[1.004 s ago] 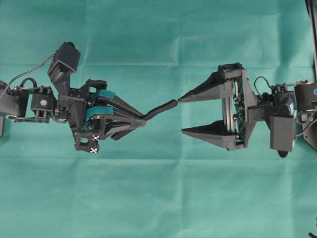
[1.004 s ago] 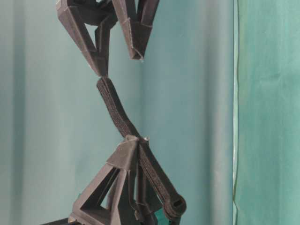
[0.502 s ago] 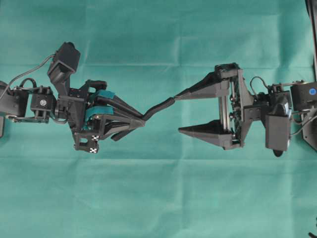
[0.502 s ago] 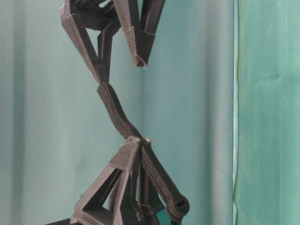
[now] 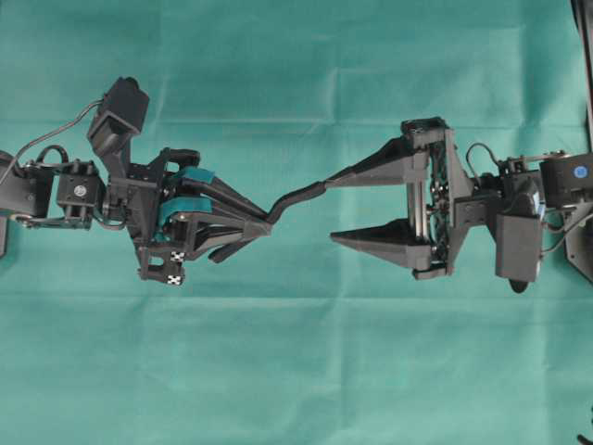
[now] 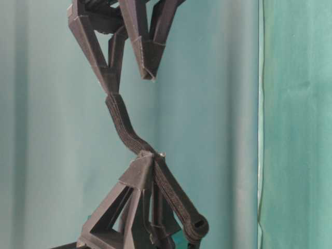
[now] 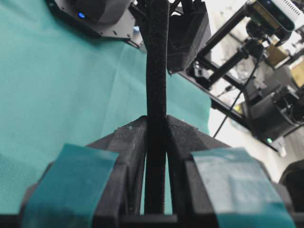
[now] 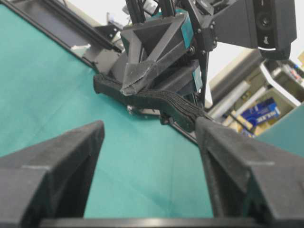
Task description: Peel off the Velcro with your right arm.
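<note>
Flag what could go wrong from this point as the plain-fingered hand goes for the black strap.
1. The right hand, jaws apart, has the thin black Velcro strap's free end against one finger only, not between the two. On closing it may miss the strap or shove it aside.
2. If it does grab, it may pinch both stuck layers, so nothing peels.
3. The teal-padded left hand clamps the strap near its fingertips; a hard pull could slide it out.

No readable text (only blurred packaging).
</note>
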Robot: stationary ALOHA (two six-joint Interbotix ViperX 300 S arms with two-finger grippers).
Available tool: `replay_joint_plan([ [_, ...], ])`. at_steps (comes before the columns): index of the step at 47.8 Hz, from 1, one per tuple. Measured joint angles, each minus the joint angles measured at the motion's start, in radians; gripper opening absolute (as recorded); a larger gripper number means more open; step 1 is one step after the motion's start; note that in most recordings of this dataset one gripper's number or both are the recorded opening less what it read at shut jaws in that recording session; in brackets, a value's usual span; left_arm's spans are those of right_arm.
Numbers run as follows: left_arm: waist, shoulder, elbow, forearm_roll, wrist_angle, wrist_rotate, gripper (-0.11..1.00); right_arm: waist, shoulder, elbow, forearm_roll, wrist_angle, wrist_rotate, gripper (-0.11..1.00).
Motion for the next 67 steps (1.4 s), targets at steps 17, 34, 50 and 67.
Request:
replay_joint_plan([
  [17, 0.000, 0.002, 0.000, 0.000, 0.000, 0.000, 0.10, 0.000, 0.000, 0.000, 0.000, -0.002, -0.002, 0.08],
  [34, 0.002, 0.000, -0.002, 0.000, 0.000, -0.002, 0.10, 0.000, 0.002, -0.002, 0.000, -0.015, -0.002, 0.07],
  [50, -0.002, 0.002, 0.000, 0.000, 0.000, 0.000, 0.10, -0.018, 0.032, -0.025, 0.002, -0.017, -0.002, 0.07],
  [67, -0.011, 0.002, -0.002, 0.000, 0.000, 0.000, 0.10, -0.034, 0.058, -0.051, 0.002, -0.015, -0.002, 0.07],
])
